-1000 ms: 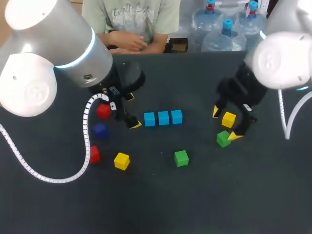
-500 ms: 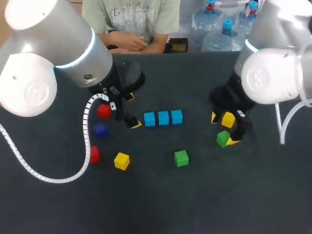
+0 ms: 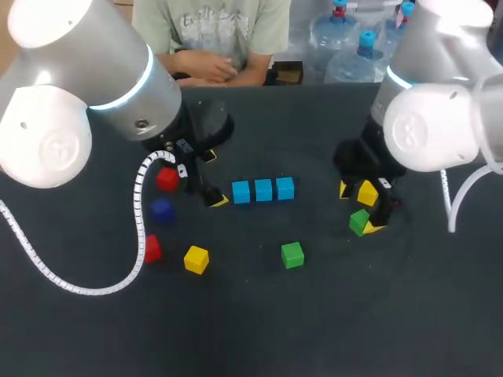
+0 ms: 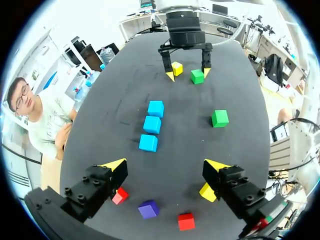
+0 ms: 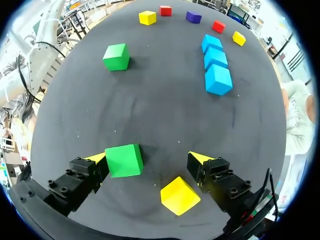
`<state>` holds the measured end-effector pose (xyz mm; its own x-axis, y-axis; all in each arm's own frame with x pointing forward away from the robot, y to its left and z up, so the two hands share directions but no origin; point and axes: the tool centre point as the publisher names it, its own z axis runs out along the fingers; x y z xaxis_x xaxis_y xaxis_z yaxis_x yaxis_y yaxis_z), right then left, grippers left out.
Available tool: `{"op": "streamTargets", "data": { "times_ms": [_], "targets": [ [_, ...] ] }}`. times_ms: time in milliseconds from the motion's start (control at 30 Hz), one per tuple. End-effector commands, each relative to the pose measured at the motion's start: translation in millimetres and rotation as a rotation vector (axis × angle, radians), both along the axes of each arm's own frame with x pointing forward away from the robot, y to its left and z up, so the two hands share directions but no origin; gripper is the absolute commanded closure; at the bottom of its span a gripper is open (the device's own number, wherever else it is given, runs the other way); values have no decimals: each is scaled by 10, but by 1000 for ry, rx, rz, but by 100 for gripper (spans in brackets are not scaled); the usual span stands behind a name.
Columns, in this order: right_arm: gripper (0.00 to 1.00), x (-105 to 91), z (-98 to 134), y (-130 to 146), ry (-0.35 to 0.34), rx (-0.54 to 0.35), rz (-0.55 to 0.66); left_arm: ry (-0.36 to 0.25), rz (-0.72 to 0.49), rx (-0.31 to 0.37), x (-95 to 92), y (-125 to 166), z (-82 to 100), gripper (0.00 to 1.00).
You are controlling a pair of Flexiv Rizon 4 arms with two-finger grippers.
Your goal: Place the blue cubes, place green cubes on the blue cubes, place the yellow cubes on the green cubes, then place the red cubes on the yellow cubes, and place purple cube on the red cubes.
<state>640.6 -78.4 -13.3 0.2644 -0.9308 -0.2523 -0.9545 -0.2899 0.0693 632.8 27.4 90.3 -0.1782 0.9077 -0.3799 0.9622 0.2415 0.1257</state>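
Three blue cubes (image 3: 263,189) lie in a row at mid-table. My left gripper (image 3: 213,178) hangs open just left of them; its own view shows the row (image 4: 152,124) ahead of its open fingers (image 4: 165,165). A red cube (image 3: 167,179), the purple cube (image 3: 161,210), another red cube (image 3: 152,248) and a yellow cube (image 3: 196,259) lie at the left. My right gripper (image 3: 360,208) stands open and low over a green cube (image 5: 124,160), which sits against one finger, and a yellow cube (image 5: 180,195) between the fingers (image 5: 147,159). A second green cube (image 3: 292,254) lies alone.
The dark table (image 3: 314,330) has free room along its front and at the right. A person sits beyond the far edge with hands off the table. My left arm's white cable (image 3: 140,220) loops over the table's left side.
My right arm has sunk lower, bringing its open fingers down around the green and yellow cubes. The left arm and all cubes have kept still.
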Motion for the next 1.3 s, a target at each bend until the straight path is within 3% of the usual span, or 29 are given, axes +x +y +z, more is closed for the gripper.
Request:
{"op": "streamTargets", "data": {
  "times_ms": [33,700,767,800,867,1033,1133,1167,1200,1233,1300],
  "targets": [
    [0,-1,7,2,-11,-32,3,0,-2,-2,1,8,-1,0],
    [0,-109,46,-33,-52,-109,2,0,-2,-2,1,8,-1,0],
    [52,-113,54,-37,-56,-107,-1,0,-2,-2,1,8,-1,0],
    [55,-114,55,-38,-57,-107,-1,0,-2,-2,1,8,-1,0],
    [68,-117,56,-39,-60,-107,-4,0,-2,-2,1,8,-1,0],
    [73,-128,37,-28,-56,-108,-4,0,-2,-2,1,8,-1,0],
    [64,-129,29,-16,-51,-110,0,0,-2,-2,1,8,-1,0],
    [54,-131,25,-10,-47,-115,4,0,-2,-2,1,8,-1,0],
    [14,-131,21,-6,-46,-117,4,0,-2,-2,1,8,-1,0],
    [0,-132,20,-1,-45,-118,6,0,-2,-2,1,8,-1,0],
    [0,-132,20,1,-45,-123,8,0,-2,-2,1,8,-1,0]
  ]
}}
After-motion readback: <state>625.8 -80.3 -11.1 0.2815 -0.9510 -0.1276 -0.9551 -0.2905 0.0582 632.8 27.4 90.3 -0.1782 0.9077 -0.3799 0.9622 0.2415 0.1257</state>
